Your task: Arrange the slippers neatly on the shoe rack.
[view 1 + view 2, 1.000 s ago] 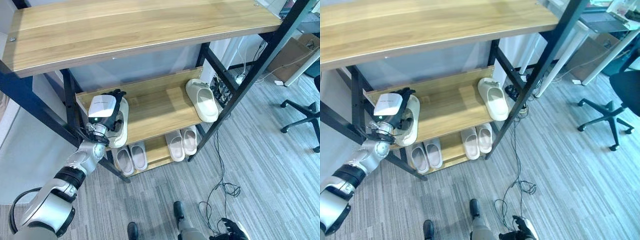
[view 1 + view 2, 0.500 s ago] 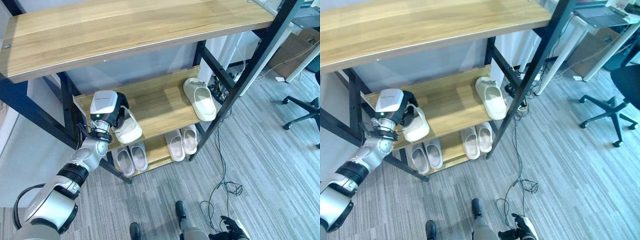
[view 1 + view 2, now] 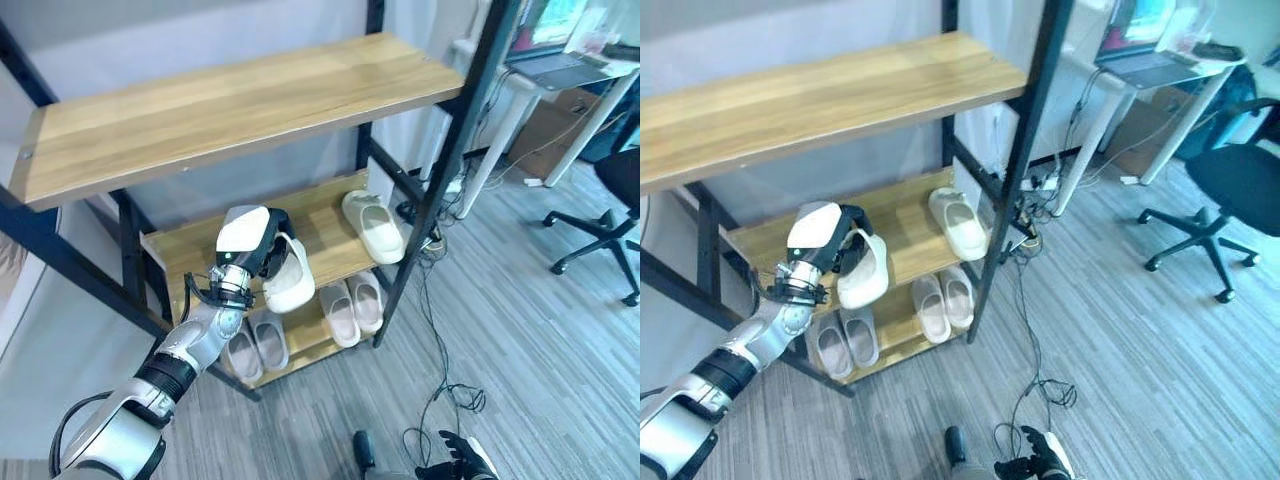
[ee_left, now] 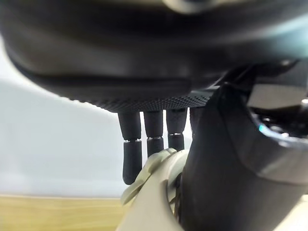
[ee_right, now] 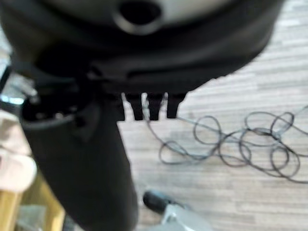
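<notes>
My left hand (image 3: 262, 245) is shut on a cream slipper (image 3: 291, 283), holding it tilted over the front of the rack's middle shelf (image 3: 325, 215), left of centre. The slipper's pale rim (image 4: 151, 187) is held between the thumb and fingers. A second cream slipper (image 3: 375, 226) lies flat at the right end of that shelf. Two pale pairs (image 3: 256, 345) (image 3: 351, 306) sit side by side on the bottom shelf. My right hand (image 3: 456, 466) hangs low over the floor, open and holding nothing.
A wide wooden top shelf (image 3: 230, 110) overhangs the middle one. A black slanted post (image 3: 440, 170) borders the rack's right side. Cables (image 3: 455, 395) trail on the grey floor. An office chair (image 3: 600, 215) and a desk (image 3: 560, 70) stand to the right.
The camera has pulled back. My left hand lifted the slipper off the left end of the middle shelf and carried it right, toward the shelf's middle. The right hand stayed low.
</notes>
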